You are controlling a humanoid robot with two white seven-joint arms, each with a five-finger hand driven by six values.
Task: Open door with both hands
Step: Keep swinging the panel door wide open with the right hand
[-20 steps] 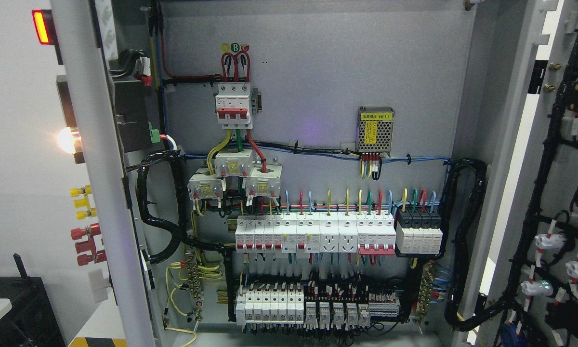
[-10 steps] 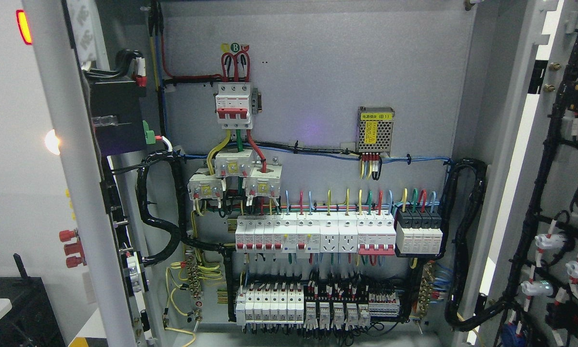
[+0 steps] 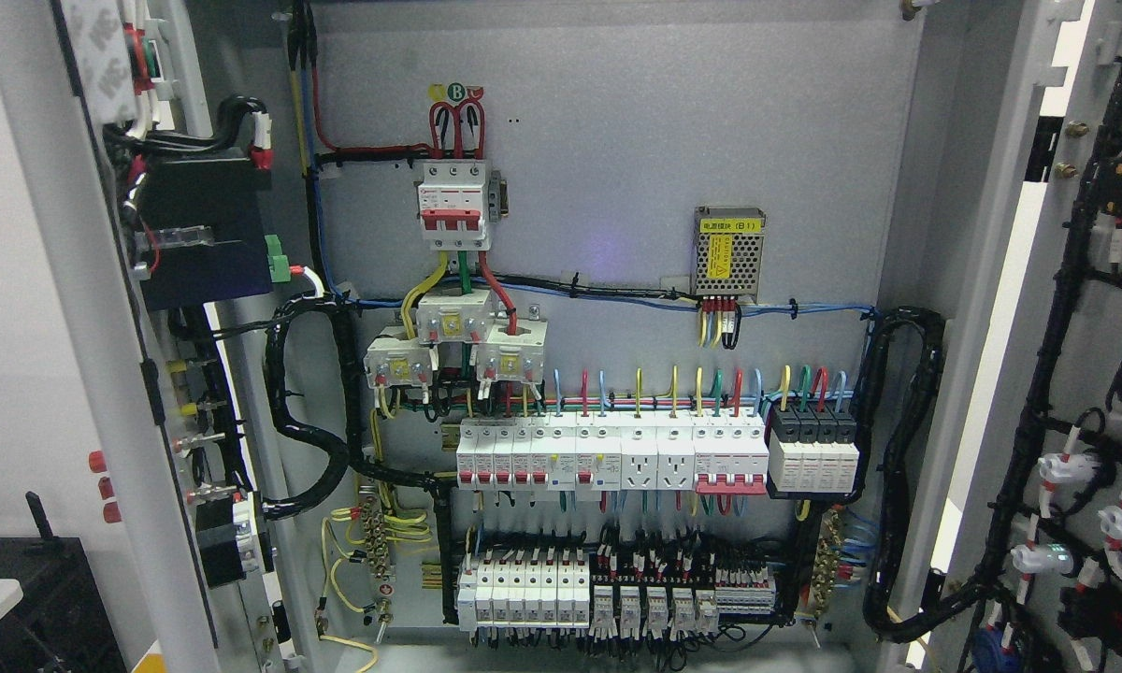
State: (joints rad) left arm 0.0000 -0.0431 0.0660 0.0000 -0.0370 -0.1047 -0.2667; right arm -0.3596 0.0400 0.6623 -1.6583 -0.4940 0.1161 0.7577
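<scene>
Doors stand wide open on both sides of the big gray cabinet (image 3: 617, 140). I see the left door (image 3: 65, 374) at the left edge, turned so its inside faces me, with black boxes and wires on it. The right door (image 3: 1094, 374) is at the right edge, with black cables and small white plugs on its inside. Between them, the back wall holds a red and white switch (image 3: 453, 206) up high, a small metal box with a yellow label (image 3: 729, 250), and rows of white switches (image 3: 608, 453) lower down. I cannot see either robot hand, so I cannot tell how the fingers are.
</scene>
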